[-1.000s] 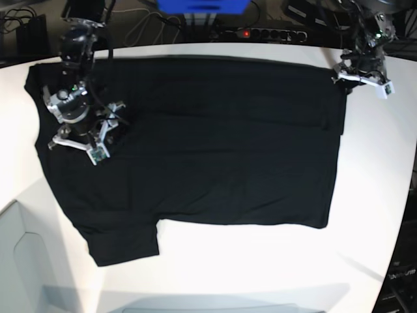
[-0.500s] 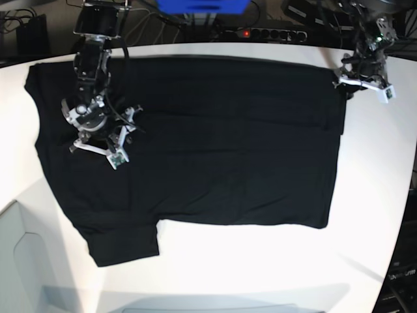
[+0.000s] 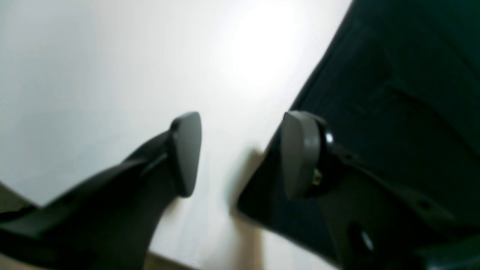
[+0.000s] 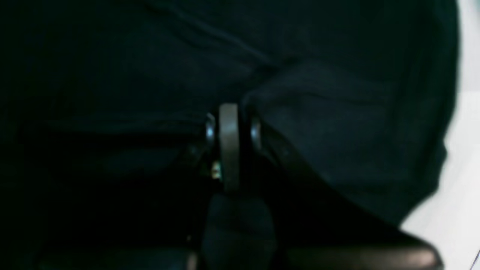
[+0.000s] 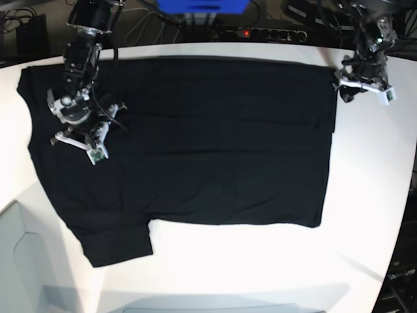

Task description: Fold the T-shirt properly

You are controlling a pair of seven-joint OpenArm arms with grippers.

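Right wrist view: right gripper (image 4: 228, 144) pressed together low on dark cloth, jaws closed flat against each other, a raised ridge of the T-shirt (image 4: 337, 131) just right of the pads; whether any fabric sits between the pads cannot be told, too dark. White table (image 4: 461, 187) showing past the cloth's edge at right.

Left wrist view: left gripper (image 3: 240, 153) spread, nothing between the pads, one fingertip (image 3: 185, 150) over bare table (image 3: 93, 75), the other over the shirt's edge (image 3: 375, 93), near a corner of the fabric.

Base view: right gripper (image 5: 81, 134) down on the left part of the T-shirt (image 5: 208, 143), away from the sleeve; left gripper (image 5: 361, 81) at the far right corner of the garment. Shirt lying flat and roughly square on the white table (image 5: 260, 261), plain black face up, no print showing, one sleeve sticking out at near left, a faint crease running across the far part.

Judged from this: far side already folded over onto the shirt. Flattening largely done; grasping just beginning on the left side, not yet on the right. One fold done, the others remaining.
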